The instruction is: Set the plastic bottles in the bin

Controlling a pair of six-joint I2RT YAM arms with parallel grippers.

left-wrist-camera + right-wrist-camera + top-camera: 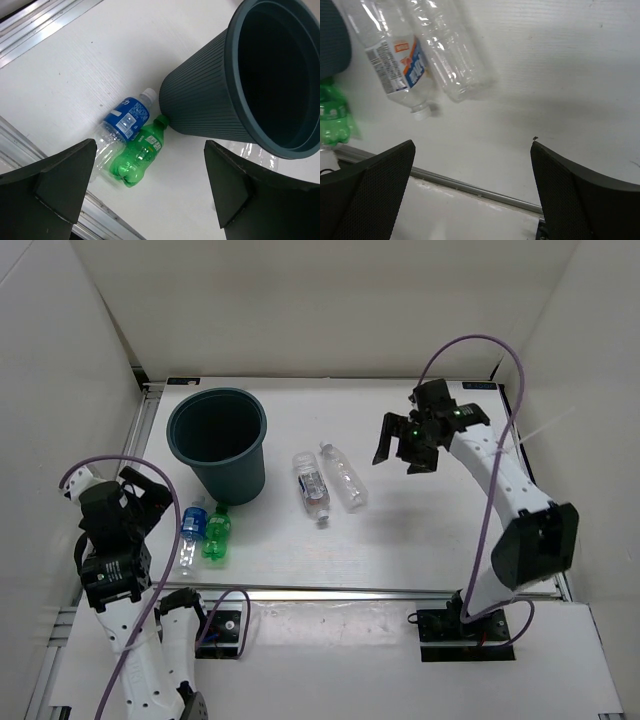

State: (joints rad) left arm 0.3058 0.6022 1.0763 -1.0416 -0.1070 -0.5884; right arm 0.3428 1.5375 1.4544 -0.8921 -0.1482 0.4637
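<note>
The dark teal bin [218, 443] stands upright at the back left and looks empty; it also shows in the left wrist view [240, 85]. A blue-label bottle [190, 535] and a green bottle [216, 536] lie side by side in front of it, also in the left wrist view, blue [122, 121], green [141, 156]. Two clear bottles lie mid-table, one labelled [312, 486], one plain [343, 477]; both show in the right wrist view, labelled [395, 62], plain [447, 47]. My left gripper [148, 495] is open and empty, left of the green and blue bottles. My right gripper [402, 452] is open and empty, right of the clear bottles.
White walls close in the table on the left, back and right. A metal rail [350, 592] runs along the table's front edge. Cables loop from both arms.
</note>
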